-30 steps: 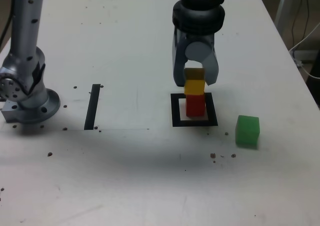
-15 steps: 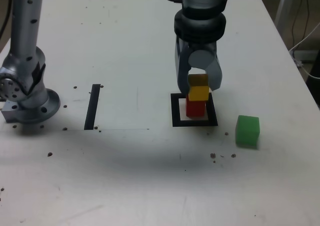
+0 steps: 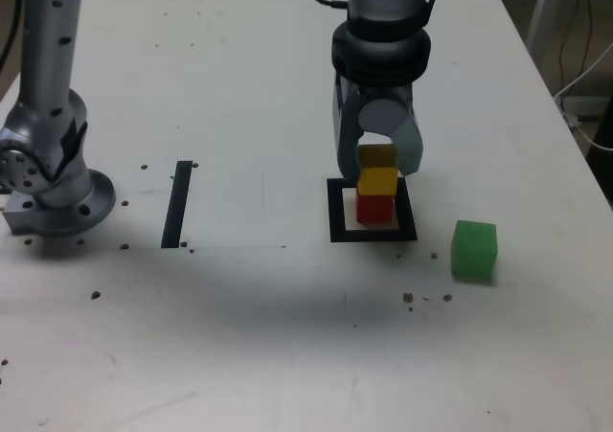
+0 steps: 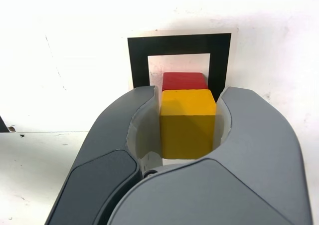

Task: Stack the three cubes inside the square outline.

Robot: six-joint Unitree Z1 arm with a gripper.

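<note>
Since a second ago the tool (image 3: 377, 175) has dropped, bringing the yellow cube (image 3: 377, 180) down onto the red cube (image 3: 374, 206). Jaws are clamped on the yellow cube's sides, likely to keep it square until it seats. Red cube sits inside the square outline (image 3: 335, 212); green cube (image 3: 474, 250) waits on the bench (image 3: 239, 336), well off to the exterior view's right.

Arm (image 3: 48, 87): silver-grey metal column at 9 o'clock of the exterior view, dotted with small dark screw holes, dark band at the joint, round flanged base (image 3: 59, 205) with bolt holes. Wrist (image 3: 381, 44) at 12 o'clock: grey housing, thick black collar, black cable looping off its top. Gripper (image 3: 378, 169): two broad curved fingers, blue-grey plastic, rounded light grey hub between. Wrist view: fingers (image 4: 119, 150) matte grey, paler inner faces, darker inset panel on one
</note>
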